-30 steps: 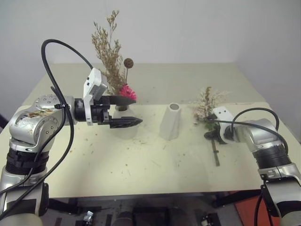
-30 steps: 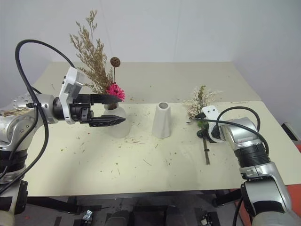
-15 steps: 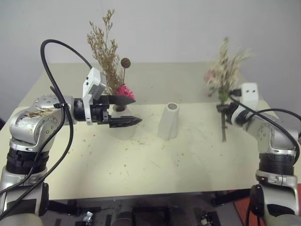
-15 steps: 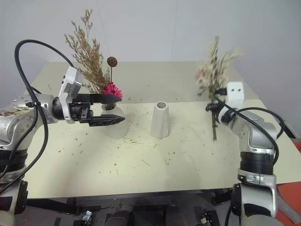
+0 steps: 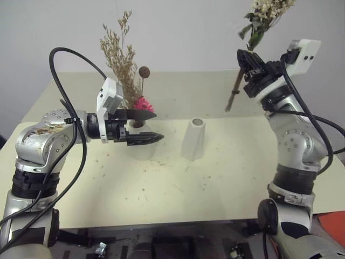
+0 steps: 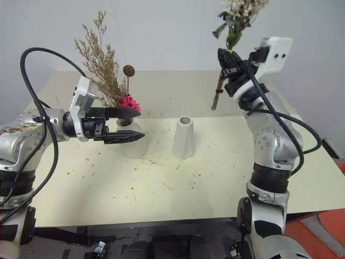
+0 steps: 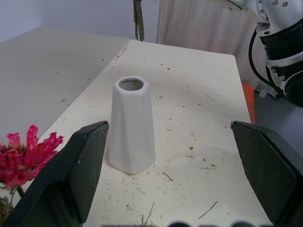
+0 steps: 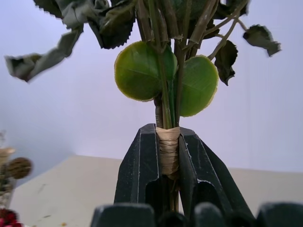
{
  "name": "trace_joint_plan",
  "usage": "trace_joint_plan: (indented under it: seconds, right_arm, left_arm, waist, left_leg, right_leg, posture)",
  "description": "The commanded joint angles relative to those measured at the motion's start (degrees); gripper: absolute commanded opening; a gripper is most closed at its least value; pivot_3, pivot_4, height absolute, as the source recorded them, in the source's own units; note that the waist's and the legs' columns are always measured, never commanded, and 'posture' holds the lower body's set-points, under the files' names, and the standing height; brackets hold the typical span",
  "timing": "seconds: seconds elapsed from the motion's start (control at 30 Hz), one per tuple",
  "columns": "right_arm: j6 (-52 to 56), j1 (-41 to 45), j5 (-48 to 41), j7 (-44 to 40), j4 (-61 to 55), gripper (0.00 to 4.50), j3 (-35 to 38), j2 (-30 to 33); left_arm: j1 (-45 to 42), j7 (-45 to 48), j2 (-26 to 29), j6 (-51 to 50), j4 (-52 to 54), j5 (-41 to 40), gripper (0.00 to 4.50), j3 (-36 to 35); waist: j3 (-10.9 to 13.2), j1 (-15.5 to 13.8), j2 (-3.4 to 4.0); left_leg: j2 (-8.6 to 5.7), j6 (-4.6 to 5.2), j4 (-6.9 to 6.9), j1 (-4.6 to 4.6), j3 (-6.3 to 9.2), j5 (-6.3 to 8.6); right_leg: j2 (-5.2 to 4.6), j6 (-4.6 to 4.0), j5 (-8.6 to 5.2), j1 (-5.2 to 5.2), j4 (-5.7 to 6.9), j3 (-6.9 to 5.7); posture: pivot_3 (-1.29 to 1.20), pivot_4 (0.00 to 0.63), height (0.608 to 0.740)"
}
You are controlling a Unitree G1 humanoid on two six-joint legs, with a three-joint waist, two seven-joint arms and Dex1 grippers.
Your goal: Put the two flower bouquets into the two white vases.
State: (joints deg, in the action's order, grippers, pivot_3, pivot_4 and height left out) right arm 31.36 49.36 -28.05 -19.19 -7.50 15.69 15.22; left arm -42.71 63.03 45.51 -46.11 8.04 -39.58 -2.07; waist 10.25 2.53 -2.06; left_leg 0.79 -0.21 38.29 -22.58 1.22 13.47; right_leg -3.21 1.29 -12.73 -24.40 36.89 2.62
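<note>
So on our left side nothing's new: the left gripper (image 5: 144, 127) is parked exactly where it was a second ago, black fingers spread wide apart with nothing between them, hanging just in front of the short round-bellied white ceramic vase (image 5: 141, 147). That vase already has the tan-brown dried bunch with the bright pink daisy and round seed head (image 5: 128, 75) standing in it, so we'd call half the job done.

Middle of the pale cream table (image 5: 178, 189) we've got the taller slim tapered white vase (image 5: 194, 139), mouth empty, standing upright, and well apart from the round one.

The real change is on our right. A second ago the cream-white fluffy bunch with green leaves (image 6: 237, 16) was lying on the tabletop with the right gripper (image 8: 166, 156) down on it; now it's been hoisted high over the far right part of the table, stem end dangling below the fingers. The fingers are clamped tight on the wrapped stem, which the right wrist view shows nicely. So pickup is done, and what's left is bringing the stem over to the slim vase's narrow mouth.

Room-wise we're good: open air between bunch and vase, bare table all round it, left fingers off to one side.
</note>
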Motion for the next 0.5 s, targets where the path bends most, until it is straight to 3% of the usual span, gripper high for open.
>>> trace_joint_plan:
  seconds: [0.03,0.5]
  right_arm:
    - [-4.5,1.6,0.8,-0.2,0.2,0.23,-2.3,-1.4]
    - [-6.6,-0.7,1.1,0.0,2.7,0.23,-5.8,-4.7]
  left_arm:
    - [-1.0,-0.2,0.1,1.3,0.9,0.1,4.50,-1.3]
    - [-0.1,-1.0,0.9,0.3,2.3,-0.5,4.50,-2.0]
  waist:
    - [0.0,0.0,0.01]
    - [0.0,0.0,0.03]
  left_leg:
    - [0.00,0.00,0.00,0.00,0.00,0.00]
    - [0.01,0.00,0.00,-0.01,0.03,0.00]
  right_leg:
    - [0.00,0.00,0.00,0.00,0.01,0.00]
    - [0.00,-0.01,0.00,-0.03,0.04,-0.02]
  posture:
    - [0.00,0.150,0.740]
    - [0.00,0.150,0.740]
